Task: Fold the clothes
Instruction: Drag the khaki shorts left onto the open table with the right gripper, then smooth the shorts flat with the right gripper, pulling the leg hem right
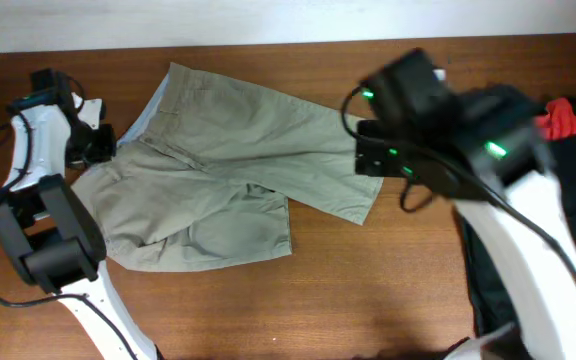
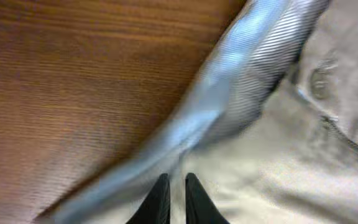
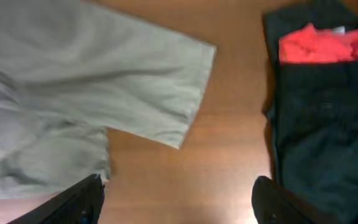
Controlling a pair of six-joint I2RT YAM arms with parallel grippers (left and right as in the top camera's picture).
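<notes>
Bare counter (image 3: 235, 124) strip lies between khaki shorts (image 3: 73, 81) and black garments (image 3: 322, 143) at right; passable there.

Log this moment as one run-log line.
shorts: laid out on table, unfolded | left gripper: at waistband, nearly closed, grip unclear | right gripper: open, over table by leg hem | black garments: apart from shorts

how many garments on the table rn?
3: khaki shorts spread left of centre; black garment at the right edge; red-orange garment at its far end. Black pile may hide more.
</notes>
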